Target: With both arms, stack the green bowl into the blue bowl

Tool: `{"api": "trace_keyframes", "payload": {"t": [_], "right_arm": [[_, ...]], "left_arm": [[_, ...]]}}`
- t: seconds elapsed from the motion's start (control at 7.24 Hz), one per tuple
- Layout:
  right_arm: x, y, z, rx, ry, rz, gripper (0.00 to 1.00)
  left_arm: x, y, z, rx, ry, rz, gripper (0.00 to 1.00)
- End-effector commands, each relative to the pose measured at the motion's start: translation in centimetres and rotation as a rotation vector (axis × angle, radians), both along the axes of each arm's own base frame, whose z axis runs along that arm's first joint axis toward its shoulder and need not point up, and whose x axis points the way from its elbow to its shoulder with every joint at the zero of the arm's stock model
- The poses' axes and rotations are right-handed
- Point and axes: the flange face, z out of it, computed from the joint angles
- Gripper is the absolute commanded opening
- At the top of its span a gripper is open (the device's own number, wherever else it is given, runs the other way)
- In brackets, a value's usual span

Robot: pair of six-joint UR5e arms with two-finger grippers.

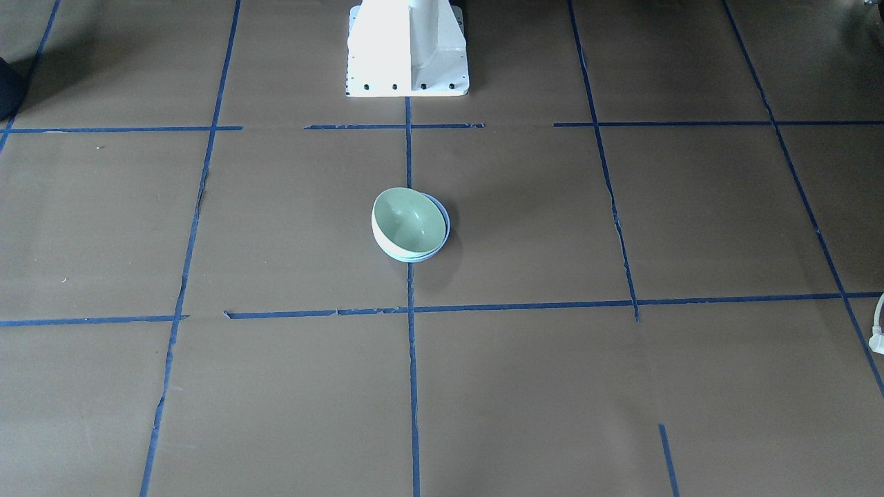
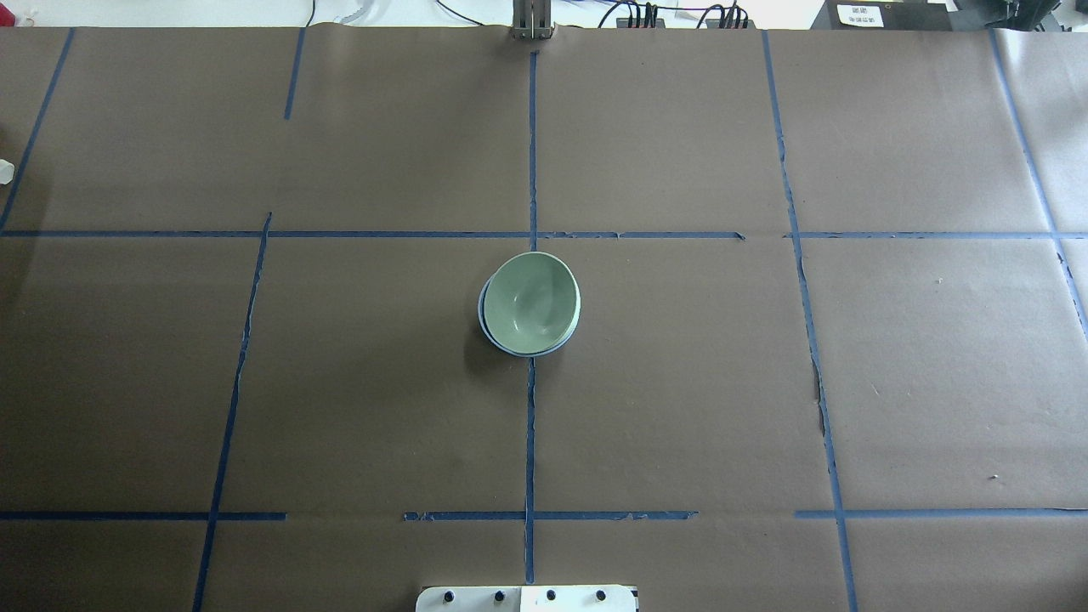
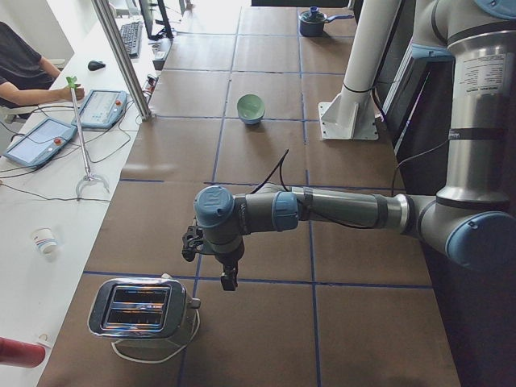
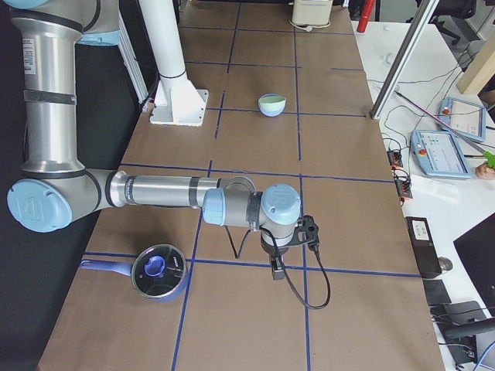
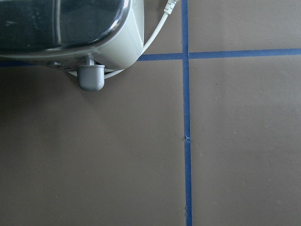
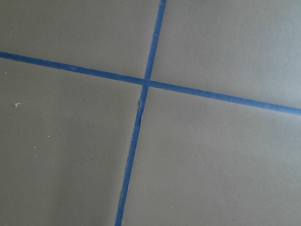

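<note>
The green bowl (image 1: 407, 221) sits nested, slightly tilted, inside the blue bowl (image 1: 446, 224) at the middle of the table. Only a thin rim of the blue bowl (image 2: 484, 321) shows around the green bowl (image 2: 531, 302) in the overhead view. No arm is near them. My left gripper (image 3: 229, 282) hangs over the table's left end beside a toaster. My right gripper (image 4: 278, 270) hangs over the table's right end. Both grippers show only in the side views, so I cannot tell whether they are open or shut. Neither wrist view shows fingers.
A silver toaster (image 3: 141, 310) with a white cord stands at the left end, and it shows in the left wrist view (image 5: 66, 28). A pot with a blue lid (image 4: 158, 270) stands at the right end. The white pedestal (image 1: 407, 48) is on my side of the bowls. An operator (image 3: 20, 68) sits beyond the table.
</note>
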Motion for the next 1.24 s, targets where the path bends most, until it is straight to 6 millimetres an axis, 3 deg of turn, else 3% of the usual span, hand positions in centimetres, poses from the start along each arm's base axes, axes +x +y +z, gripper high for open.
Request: {"api": "trace_keyframes", "payload": {"t": [0.0,0.41,1.11], "right_arm": [[1.0,2.0,2.4,-0.070,-0.064,0.057,1.00],[1.2,1.1,-0.7,-0.074,-0.030,0.131,1.00],[0.2,1.0,-1.1,-0.062,-0.032,0.113,1.00]], "left_arm": [[-0.1,-0.1,-0.4,0.014,0.001,-0.002,1.00],[-0.2,0.1,-0.3,0.011,0.001,-0.003,1.00],[-0.2,0.0,-0.3,0.014,0.001,-0.003,1.00]]}}
